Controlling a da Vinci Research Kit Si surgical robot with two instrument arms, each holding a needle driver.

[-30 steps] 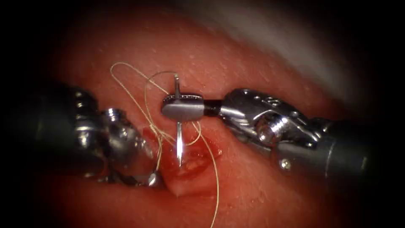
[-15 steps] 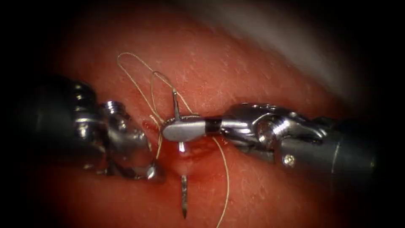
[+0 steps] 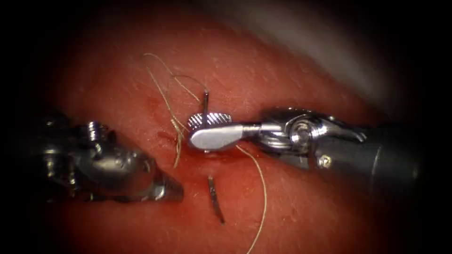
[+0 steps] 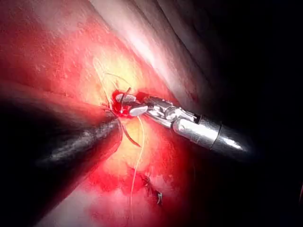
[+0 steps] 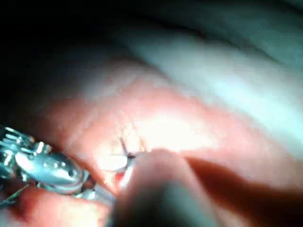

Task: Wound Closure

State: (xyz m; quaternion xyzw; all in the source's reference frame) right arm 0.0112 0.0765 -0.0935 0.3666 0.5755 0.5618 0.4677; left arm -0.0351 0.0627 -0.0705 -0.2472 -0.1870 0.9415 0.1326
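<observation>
My right tool, coming in from the right of the frame, has its jaws parted around the needle close to its tail. A short stub of the tail stands up above the jaws at centre frame. The middle of the curve is buried in the tissue under the cut. The pointed end is out again in the lower centre, lying dark against the surface. About as much of the point is showing as half a second ago; the drive is done and I am opening my jaws to let go.

To do this well, I judge that I should draw my open jaws clear of the needle and not drag it along, so the metal stays in place and does not tear the wet red edges. My grip was already down against the tissue, so little travel was left. I should back off before the jaws press into the cut. The jaws must open wide enough that the needle does not twist.

The thread trails from the tail in loose loops at upper centre, and one strand runs down to the lower edge right of the point. I want those loops clear of my jaws and of the exit site.

My left tool sits at lower left, left of the cut and near the emerging point without touching it. I cannot tell whether it grips anything. The left wrist view shows the right tool on the needle at the red fluid.

I can read no brand, label or writing anywhere.
</observation>
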